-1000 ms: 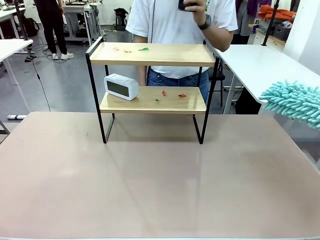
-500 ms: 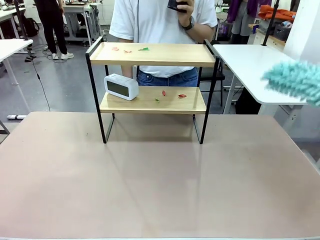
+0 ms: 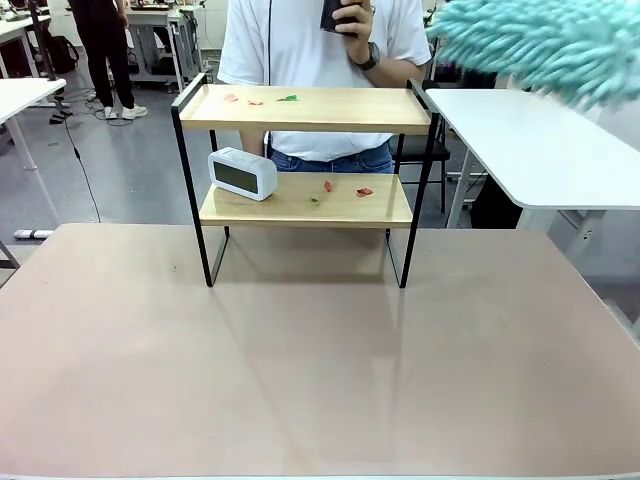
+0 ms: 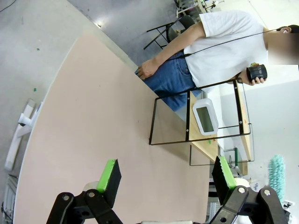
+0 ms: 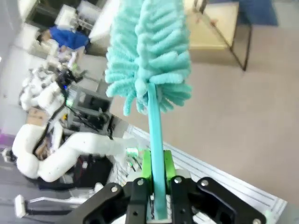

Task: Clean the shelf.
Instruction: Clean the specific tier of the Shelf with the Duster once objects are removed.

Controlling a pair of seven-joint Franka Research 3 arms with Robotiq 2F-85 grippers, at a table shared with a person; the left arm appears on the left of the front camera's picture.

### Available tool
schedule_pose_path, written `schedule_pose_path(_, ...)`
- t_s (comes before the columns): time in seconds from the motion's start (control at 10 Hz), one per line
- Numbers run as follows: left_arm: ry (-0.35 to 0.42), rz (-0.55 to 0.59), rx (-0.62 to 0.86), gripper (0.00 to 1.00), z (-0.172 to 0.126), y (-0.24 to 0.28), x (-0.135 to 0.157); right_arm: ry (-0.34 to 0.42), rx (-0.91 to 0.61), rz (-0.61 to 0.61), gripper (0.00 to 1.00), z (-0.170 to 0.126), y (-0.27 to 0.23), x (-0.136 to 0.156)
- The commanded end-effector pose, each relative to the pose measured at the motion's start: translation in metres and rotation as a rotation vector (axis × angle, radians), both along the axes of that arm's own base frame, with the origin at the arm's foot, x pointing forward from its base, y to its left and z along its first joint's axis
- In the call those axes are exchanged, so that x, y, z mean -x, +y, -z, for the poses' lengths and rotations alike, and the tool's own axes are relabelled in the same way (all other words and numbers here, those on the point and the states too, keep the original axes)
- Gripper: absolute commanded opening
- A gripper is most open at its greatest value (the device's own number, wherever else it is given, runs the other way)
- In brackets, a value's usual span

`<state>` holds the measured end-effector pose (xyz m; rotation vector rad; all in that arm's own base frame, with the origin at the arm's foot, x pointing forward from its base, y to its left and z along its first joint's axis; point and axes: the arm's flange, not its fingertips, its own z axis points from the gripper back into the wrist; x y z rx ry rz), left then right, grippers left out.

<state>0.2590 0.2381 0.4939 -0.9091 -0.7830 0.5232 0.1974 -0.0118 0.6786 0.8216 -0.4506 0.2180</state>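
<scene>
Open tabletop [image 3: 320, 380] before the shelf [image 3: 340, 108], teal duster [image 3: 540, 45] high at right

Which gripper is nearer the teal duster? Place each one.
Right. The right gripper is shut on the handle of the duster, its head beyond the fingertips. The left gripper hangs open above the table, well apart from the duster.

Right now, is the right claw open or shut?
Shut on the duster: in the right wrist view the right claw presses its green pads against both sides of the teal handle.
</scene>
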Motion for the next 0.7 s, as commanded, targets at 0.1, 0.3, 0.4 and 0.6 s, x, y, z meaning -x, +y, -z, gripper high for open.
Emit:
schedule_pose_path(0.1, -0.029, 0.008, -0.001, 1.00, 0.001, 0.001, -0.001, -0.027, -0.061, 0.063, 0.12, -0.005, -0.027, 0.008)
schedule_pose_path(0.3, -0.029, 0.008, -0.001, 1.00, 0.001, 0.001, -0.001, -0.027, -0.061, 0.063, 0.12, -0.005, -0.027, 0.008)
schedule_pose_path(0.4, -0.029, 0.008, -0.001, 1.00, 0.001, 0.001, -0.001, -0.025, -0.037, 0.026, 0.12, -0.002, -0.022, 0.004)
schedule_pose_path(0.6, -0.029, 0.008, -0.001, 1.00, 0.001, 0.001, -0.001, -0.074, 0.009, 0.067, 0.12, -0.008, 0.007, -0.032)
